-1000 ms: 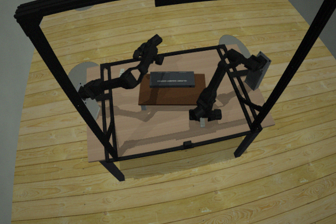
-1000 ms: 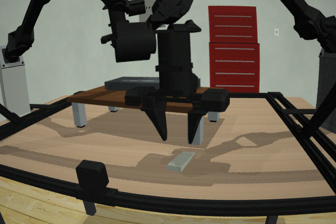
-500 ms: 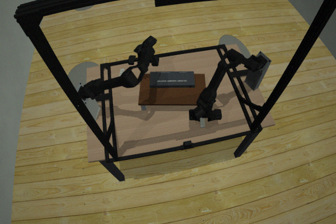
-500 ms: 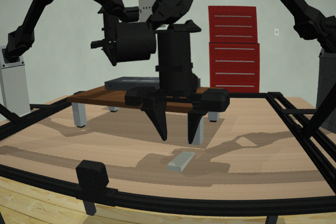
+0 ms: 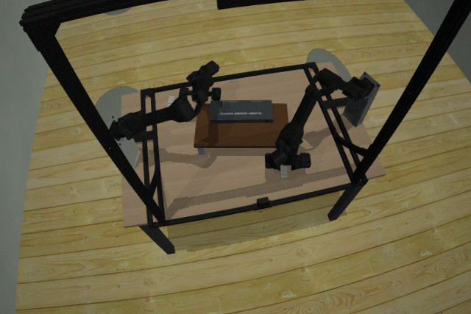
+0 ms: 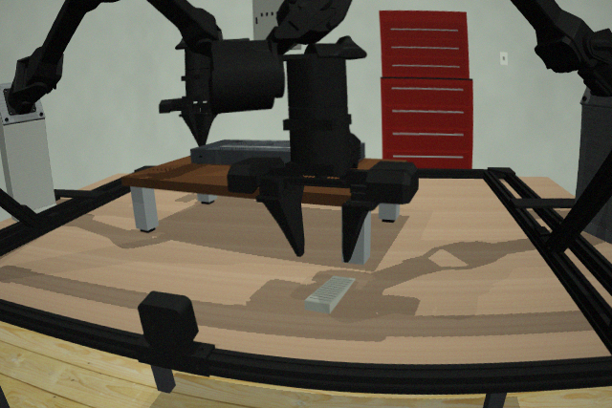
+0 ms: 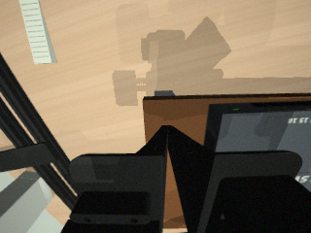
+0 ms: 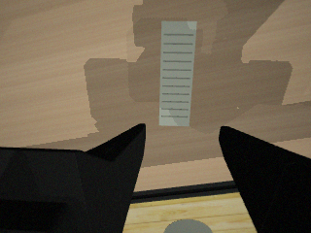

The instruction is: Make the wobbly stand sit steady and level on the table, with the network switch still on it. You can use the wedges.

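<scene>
At far left, see the spare wedge (image 5: 171,101) (image 7: 38,31) on the worktop, long axis roughly near to far. Over the stand's left part, keep clear with left gripper (image 5: 200,93) (image 6: 201,144) (image 7: 166,129), jaws closed on nothing. At near right, work with the closer right gripper (image 5: 288,162) (image 6: 323,257) (image 8: 182,131), jaws empty, moderately wide. Find the near wedge (image 5: 283,172) (image 6: 330,293) (image 8: 177,73) below and slightly nearward, long axis near to far, thin end apparently pointing toward the stand (image 5: 243,137) (image 6: 183,175) (image 7: 155,116).
</scene>
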Controlling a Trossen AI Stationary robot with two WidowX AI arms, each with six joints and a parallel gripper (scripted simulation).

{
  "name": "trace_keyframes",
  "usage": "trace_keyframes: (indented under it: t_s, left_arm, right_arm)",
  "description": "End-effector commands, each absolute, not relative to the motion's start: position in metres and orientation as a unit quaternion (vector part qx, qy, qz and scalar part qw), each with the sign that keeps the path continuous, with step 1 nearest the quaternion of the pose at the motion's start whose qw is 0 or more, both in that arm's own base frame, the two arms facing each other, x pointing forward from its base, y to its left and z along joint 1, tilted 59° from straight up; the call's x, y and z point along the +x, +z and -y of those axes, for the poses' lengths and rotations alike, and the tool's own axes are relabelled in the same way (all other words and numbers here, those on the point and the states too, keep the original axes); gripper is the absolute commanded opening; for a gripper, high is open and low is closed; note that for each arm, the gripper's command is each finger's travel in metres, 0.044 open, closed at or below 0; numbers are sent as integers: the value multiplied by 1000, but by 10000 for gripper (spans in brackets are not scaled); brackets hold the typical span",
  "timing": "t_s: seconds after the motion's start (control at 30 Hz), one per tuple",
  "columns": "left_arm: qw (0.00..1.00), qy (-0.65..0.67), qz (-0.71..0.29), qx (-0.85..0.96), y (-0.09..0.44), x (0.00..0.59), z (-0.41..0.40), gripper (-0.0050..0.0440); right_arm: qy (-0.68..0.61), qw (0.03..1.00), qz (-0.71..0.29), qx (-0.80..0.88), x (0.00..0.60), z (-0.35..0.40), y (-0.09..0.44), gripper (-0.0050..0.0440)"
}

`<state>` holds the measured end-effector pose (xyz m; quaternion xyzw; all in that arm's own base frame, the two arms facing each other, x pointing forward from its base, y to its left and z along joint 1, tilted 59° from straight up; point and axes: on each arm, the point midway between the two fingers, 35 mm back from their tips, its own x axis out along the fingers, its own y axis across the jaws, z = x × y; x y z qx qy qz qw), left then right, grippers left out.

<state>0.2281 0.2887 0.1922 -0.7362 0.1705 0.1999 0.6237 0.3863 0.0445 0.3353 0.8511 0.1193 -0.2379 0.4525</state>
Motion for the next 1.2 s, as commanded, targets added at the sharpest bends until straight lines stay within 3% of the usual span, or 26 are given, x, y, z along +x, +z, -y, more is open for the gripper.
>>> trace_keyframes:
  t_s: [0.0, 1.17]
  left_arm:
    - [621, 206, -164, -738, 186, 233, -292, 0]
    - [621, 206, -164, -738, 178, 246, -292, 0]
  right_arm:
    - [-238, 453, -119, 851, 386, -45, 335, 241]
    - [-238, 453, -119, 851, 386, -45, 335, 241]
